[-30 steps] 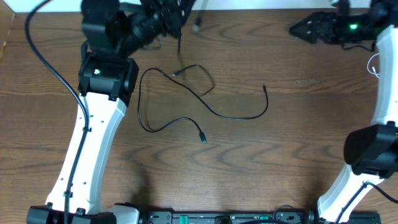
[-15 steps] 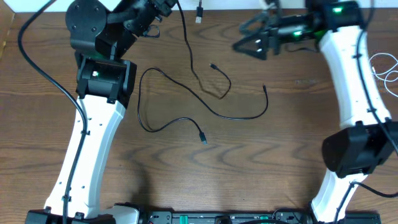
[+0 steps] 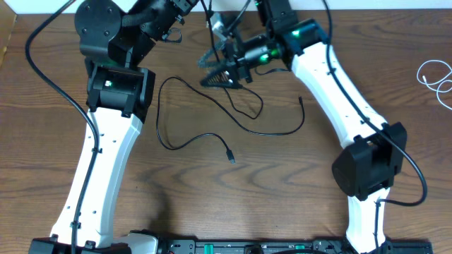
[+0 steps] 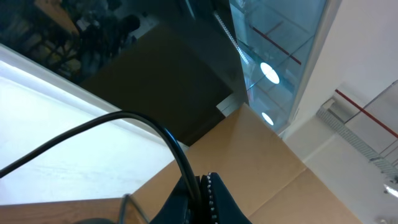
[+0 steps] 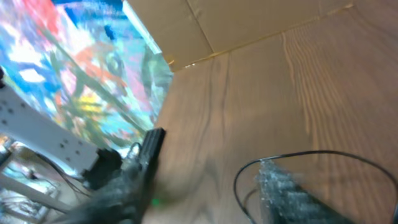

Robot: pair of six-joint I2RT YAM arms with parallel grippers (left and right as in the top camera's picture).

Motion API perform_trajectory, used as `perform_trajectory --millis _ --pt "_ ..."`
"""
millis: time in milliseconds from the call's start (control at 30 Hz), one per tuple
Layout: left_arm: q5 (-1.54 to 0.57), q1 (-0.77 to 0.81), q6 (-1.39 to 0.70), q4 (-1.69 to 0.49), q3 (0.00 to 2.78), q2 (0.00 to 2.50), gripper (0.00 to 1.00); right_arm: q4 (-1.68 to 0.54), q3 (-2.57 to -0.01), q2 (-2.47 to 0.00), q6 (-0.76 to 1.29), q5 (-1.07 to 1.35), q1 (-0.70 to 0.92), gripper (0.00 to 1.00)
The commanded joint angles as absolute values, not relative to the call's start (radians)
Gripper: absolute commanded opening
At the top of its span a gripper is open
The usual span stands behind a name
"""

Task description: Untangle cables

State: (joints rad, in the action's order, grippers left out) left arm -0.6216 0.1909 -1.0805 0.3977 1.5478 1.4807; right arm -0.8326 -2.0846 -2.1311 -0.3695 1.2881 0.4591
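Overhead: black cables [image 3: 275,134] tangled mid-bench [image 3: 282,197], long run 10-to-4; white cable [image 3: 434,74] at 3 o'clock edge. Left pincer [image 4: 200,196] clamped on one black cable at 12. Right pincer [image 3: 208,73] apart, nearer; tangle at its 5.

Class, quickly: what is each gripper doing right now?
Left gripper: closed on a black cable.
Right gripper: open, fingers apart, holding nothing.

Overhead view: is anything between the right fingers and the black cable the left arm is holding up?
Nothing visible does. The right fingers stand spread right at the black cable, which runs up to the shut left fingers. In the right wrist view a cable loop sits between them.
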Motion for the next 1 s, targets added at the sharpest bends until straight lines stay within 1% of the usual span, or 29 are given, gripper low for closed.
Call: perform_trajectory --millis 0,33,67,133,200,233,267,367,467,600,633,700,767,833,967 --pt "-0.621 0.181 -1.094 0.403 1.562 1.468 0.08 -0.822 -2.08 -2.137 -0.305 1.312 0.429 0.18" --pt "-0.621 0.177 -1.093 0.395 1.562 1.468 0.08 -0.822 -2.08 -2.133 -0.295 1.307 0.418 0.06" --pt "-0.621 0.169 -1.093 0.379 1.562 1.468 0.08 -0.823 -2.08 -2.125 -0.263 1.288 0.402 0.01" --pt "-0.621 0.152 -1.093 0.327 1.562 1.468 0.08 -0.828 -2.08 -2.109 -0.184 1.213 0.366 0.01" --pt "-0.62 0.128 -1.092 0.227 1.562 1.468 0.08 -0.847 -2.08 -2.076 -0.118 1.106 0.319 0.01" --pt "-0.62 0.12 -1.081 0.188 1.562 1.468 0.11 -0.858 -2.08 -2.059 -0.099 1.06 0.3 0.01" --pt "-0.619 0.108 -1.034 0.102 1.562 1.468 0.13 -0.88 -2.08 -2.022 -0.076 0.98 0.271 0.01" --pt "-0.62 0.101 -0.94 -0.029 1.562 1.469 0.17 -0.91 -2.08 -1.944 -0.067 0.846 0.238 0.01" --pt "-0.62 0.102 -0.863 -0.134 1.562 1.469 0.29 -0.891 -2.08 -1.85 -0.046 0.819 0.213 0.01" --pt "-0.62 0.102 -0.762 -0.263 1.562 1.47 0.52 -0.817 -2.08 -1.721 0.025 0.804 0.167 0.01" --pt "-0.62 0.102 -0.735 -0.292 1.562 1.47 0.59 -0.796 -2.08 -1.687 0.06 0.778 0.149 0.01" --pt "-0.62 0.102 -0.677 -0.344 1.562 1.47 0.67 -0.77 -2.08 -1.628 0.118 0.717 0.112 0.01" --pt "-0.62 0.102 -0.62 -0.398 1.562 1.47 0.72 -0.76 -2.08 -1.577 0.157 0.651 0.073 0.01" --pt "-0.62 0.102 -0.569 -0.446 1.562 1.47 0.74 -0.764 -2.08 -1.536 0.174 0.597 0.03 0.01" --pt "-0.619 0.102 -0.482 -0.519 1.562 1.47 0.74 -0.814 -2.08 -1.475 0.183 0.545 -0.074 0.01"
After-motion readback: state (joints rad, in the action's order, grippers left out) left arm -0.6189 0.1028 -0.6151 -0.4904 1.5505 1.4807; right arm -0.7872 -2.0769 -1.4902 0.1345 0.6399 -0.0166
